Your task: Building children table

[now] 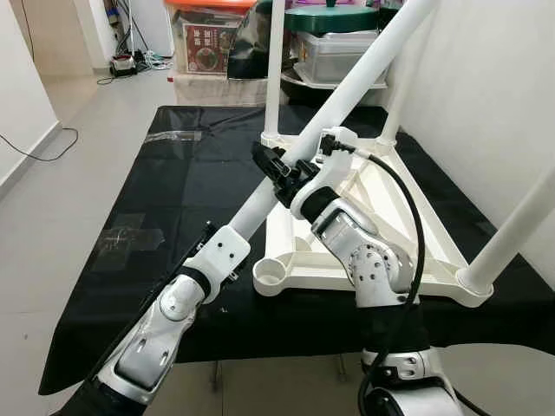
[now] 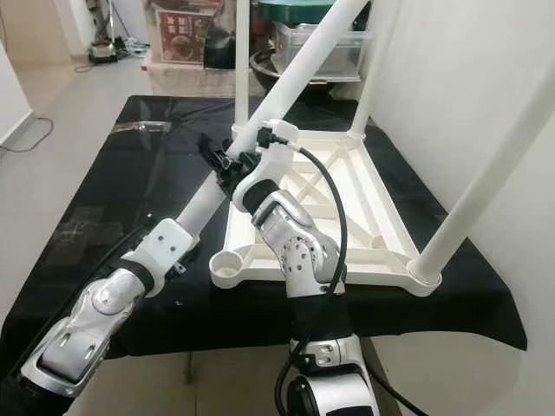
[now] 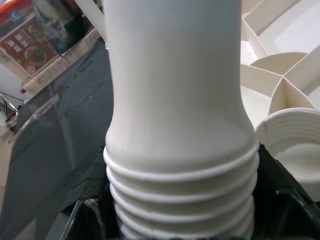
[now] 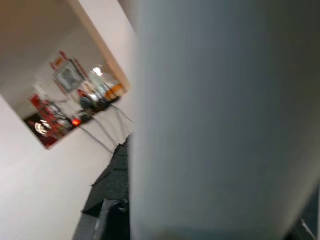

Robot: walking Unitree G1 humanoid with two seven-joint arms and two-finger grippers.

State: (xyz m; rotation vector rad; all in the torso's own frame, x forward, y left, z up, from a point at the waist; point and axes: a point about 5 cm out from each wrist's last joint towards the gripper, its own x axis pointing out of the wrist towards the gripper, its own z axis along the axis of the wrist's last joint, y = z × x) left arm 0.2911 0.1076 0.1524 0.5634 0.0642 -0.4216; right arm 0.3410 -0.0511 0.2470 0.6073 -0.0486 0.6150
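Black cloth (image 1: 173, 199) covers the work surface, and on it lies the white children's tabletop (image 1: 408, 251) upside down, ribs showing, with three legs already standing in its corner sockets. Both grippers clamp the fourth white table leg (image 1: 364, 69), which slants up between them. The left gripper (image 1: 227, 244) grasps its threaded lower end, which hangs just beside the empty corner socket (image 1: 270, 276), not yet in it. The right gripper (image 1: 282, 169) is clenched around the shaft higher up. Storage boxes (image 1: 208, 43) stand beyond the cloth.
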